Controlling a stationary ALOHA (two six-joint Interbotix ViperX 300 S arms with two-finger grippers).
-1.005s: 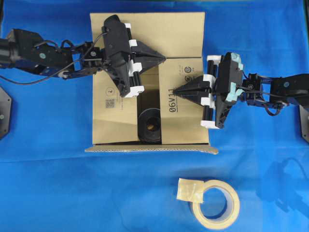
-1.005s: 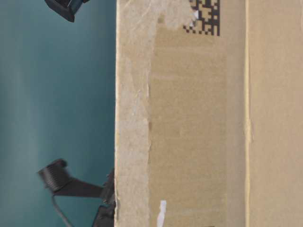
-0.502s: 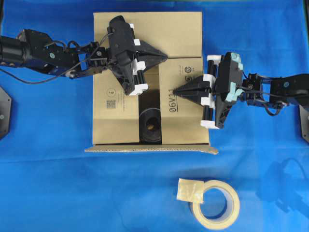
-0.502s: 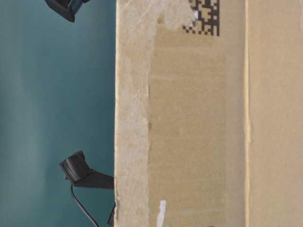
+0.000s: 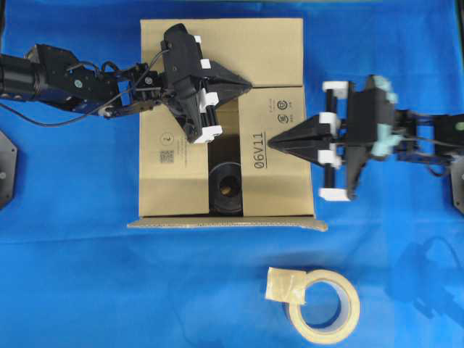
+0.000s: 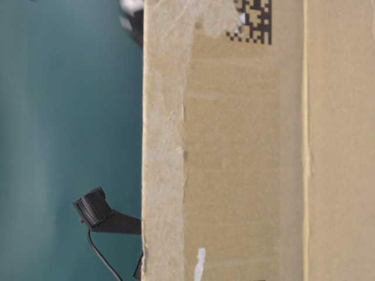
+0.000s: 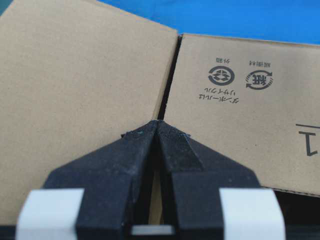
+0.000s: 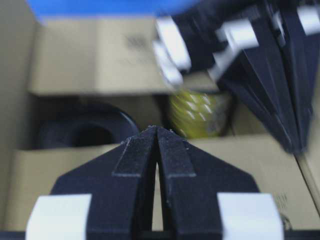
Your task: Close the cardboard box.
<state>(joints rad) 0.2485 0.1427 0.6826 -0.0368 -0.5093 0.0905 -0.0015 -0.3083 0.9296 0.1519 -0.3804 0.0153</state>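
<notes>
The cardboard box (image 5: 279, 181) stands in the middle of the blue cloth. Its far flap (image 5: 246, 51), left flap (image 5: 170, 167) and right flap with black print lie folded in. The near flap (image 5: 225, 224) sticks out toward the front. A gap between the side flaps shows a black roll (image 5: 226, 187) inside. My left gripper (image 5: 250, 87) is shut and empty, its tip at the seam between the far and right flaps (image 7: 157, 122). My right gripper (image 5: 270, 143) is shut and empty, its tip over the right flap (image 8: 156, 129).
A roll of beige tape (image 5: 330, 308) with a loose piece stuck on it lies on the cloth in front of the box. The box wall with a black square code (image 6: 255, 20) fills the table-level view. A yellow object (image 8: 197, 115) shows inside the box.
My right gripper has drawn back to the right, its body now off the box edge, tip still over the right flap. My left gripper shifted slightly right earlier, then held still.
</notes>
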